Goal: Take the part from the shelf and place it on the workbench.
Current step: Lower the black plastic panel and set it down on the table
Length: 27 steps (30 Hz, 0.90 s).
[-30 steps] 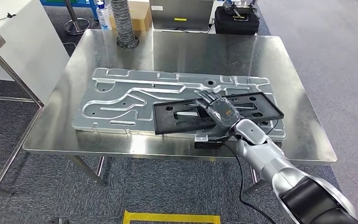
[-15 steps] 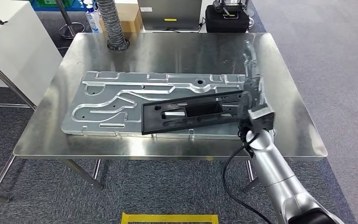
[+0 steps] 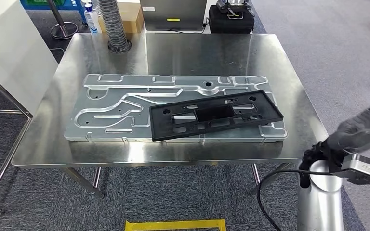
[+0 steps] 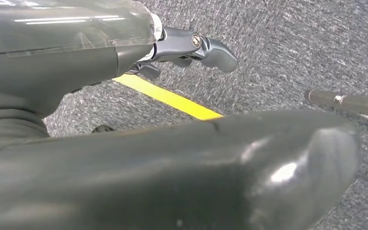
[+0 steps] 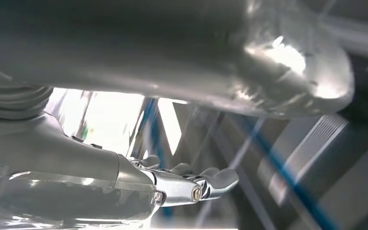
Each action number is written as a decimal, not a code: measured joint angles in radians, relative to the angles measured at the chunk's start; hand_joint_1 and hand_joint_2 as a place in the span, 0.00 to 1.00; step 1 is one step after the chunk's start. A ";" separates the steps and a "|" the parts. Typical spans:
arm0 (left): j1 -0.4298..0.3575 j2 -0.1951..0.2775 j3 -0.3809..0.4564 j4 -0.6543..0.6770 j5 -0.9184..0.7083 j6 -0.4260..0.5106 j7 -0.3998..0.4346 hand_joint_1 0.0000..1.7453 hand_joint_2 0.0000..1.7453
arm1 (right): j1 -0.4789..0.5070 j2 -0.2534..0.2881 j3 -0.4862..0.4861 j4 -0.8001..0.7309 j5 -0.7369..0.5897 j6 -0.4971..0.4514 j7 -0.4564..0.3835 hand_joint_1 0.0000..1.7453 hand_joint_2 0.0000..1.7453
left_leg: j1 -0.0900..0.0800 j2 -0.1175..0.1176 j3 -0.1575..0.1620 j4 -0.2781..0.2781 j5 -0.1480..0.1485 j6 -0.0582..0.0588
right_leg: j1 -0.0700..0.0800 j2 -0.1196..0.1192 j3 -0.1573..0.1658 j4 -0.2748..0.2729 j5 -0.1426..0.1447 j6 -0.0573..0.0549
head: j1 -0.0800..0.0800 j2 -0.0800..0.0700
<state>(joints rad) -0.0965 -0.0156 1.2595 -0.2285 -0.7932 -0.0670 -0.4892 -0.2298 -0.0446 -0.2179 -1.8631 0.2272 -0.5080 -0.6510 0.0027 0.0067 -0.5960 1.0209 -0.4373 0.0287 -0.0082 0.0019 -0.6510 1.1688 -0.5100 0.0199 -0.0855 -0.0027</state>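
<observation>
While black part lay flat on grooved aluminium plate atop steel workbench, right hand hung off table's right edge, well apart from part, holding nothing; finger pose blurred, cannot tell. Far side: ribbed hose, cardboard box, black case, spray bottle. Yellow floor tape near.
Left wrist view: left hand over grey carpet, fingers spread, empty.
Right wrist view: right fingers extended, background blurred.
</observation>
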 joint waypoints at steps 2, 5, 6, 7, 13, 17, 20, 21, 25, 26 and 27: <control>0.004 0.000 0.005 0.000 0.003 -0.001 0.005 0.00 0.00 | 0.064 0.048 -0.105 -0.006 0.016 -0.007 0.000 0.00 0.00 | -0.002 0.002 0.004 0.002 -0.001 -0.005 | 0.011 -0.013 0.060 -0.121 0.045 -0.010 | 0.000 0.000; 0.010 0.000 0.016 0.000 0.006 0.000 0.019 0.00 0.00 | 0.170 0.122 -0.233 -0.006 0.036 -0.018 0.000 0.00 0.00 | 0.000 0.006 0.005 0.002 -0.001 -0.019 | 0.019 -0.010 0.073 -0.157 0.057 -0.021 | 0.000 0.000; 0.011 0.000 0.018 0.000 0.006 0.001 0.024 0.00 0.00 | 0.200 0.143 -0.259 -0.005 0.042 -0.023 0.000 0.00 0.00 | 0.001 0.006 0.005 0.005 -0.006 -0.024 | 0.018 -0.008 0.074 -0.161 0.061 -0.026 | 0.000 0.000; 0.011 0.001 0.020 0.000 0.006 0.003 0.028 0.00 0.00 | 0.227 0.161 -0.275 -0.001 0.050 -0.029 0.000 0.00 0.00 | 0.002 0.006 0.000 0.019 -0.022 -0.028 | 0.016 -0.006 0.074 -0.167 0.067 -0.032 | 0.000 0.000; 0.012 0.002 0.025 0.000 -0.005 0.003 0.037 0.00 0.00 | 0.345 0.191 -0.304 0.069 0.136 -0.043 0.000 0.00 0.00 | 0.008 0.002 -0.057 0.258 -0.179 -0.045 | 0.012 0.000 0.044 -0.171 0.097 -0.042 | 0.000 0.000; 0.010 0.002 0.025 0.000 -0.012 0.005 0.037 0.00 0.00 | 0.379 0.191 -0.317 0.151 0.205 -0.014 0.000 0.00 0.00 | 0.012 -0.007 0.101 0.016 -0.101 -0.045 | 0.008 0.009 0.016 -0.155 0.116 -0.023 | 0.000 0.000; 0.013 0.001 0.025 0.000 -0.014 0.005 0.038 0.00 0.00 | 0.395 0.192 -0.341 0.229 0.252 0.011 0.000 0.00 0.00 | 0.004 -0.011 0.110 -0.016 -0.082 -0.025 | 0.008 0.011 0.012 -0.154 0.132 -0.004 | 0.000 0.000; 0.014 -0.001 0.025 0.000 -0.017 0.005 0.039 0.00 0.00 | 0.401 0.193 -0.353 0.257 0.262 0.021 0.000 0.00 0.00 | 0.004 -0.008 0.105 -0.017 -0.074 -0.018 | 0.005 0.011 0.011 -0.153 0.133 0.002 | 0.000 0.000; 0.017 -0.010 0.025 0.000 -0.027 0.005 0.042 0.00 0.00 | 0.404 0.201 -0.444 0.418 0.325 0.072 0.001 0.00 0.00 | 0.004 0.002 0.067 -0.021 -0.036 0.005 | -0.001 0.008 -0.037 -0.009 -0.013 0.019 | 0.000 0.000; 0.018 -0.013 0.025 0.000 -0.030 0.005 0.044 0.00 0.00 | 0.402 0.204 -0.473 0.464 0.339 0.076 0.001 0.00 0.00 | 0.001 0.003 0.054 -0.020 -0.026 0.007 | -0.001 0.007 -0.052 0.056 -0.055 0.020 | 0.000 0.000; 0.020 -0.016 0.025 0.000 -0.033 0.006 0.045 0.00 0.00 | 0.400 0.208 -0.499 0.507 0.347 0.077 0.001 0.00 0.00 | -0.001 0.004 0.041 -0.019 -0.017 0.007 | -0.001 0.007 -0.056 0.106 -0.077 0.020 | 0.000 0.000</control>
<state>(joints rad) -0.0767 -0.0313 1.2844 -0.2285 -0.8262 -0.0608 -0.4443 0.1703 0.1635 -0.7166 -1.3562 0.5741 -0.4305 -0.6503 0.0014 0.0106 -0.5553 1.0016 -0.4541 0.0360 -0.0096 0.0090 -0.7070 1.2746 -0.5868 0.0401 -0.0855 -0.0027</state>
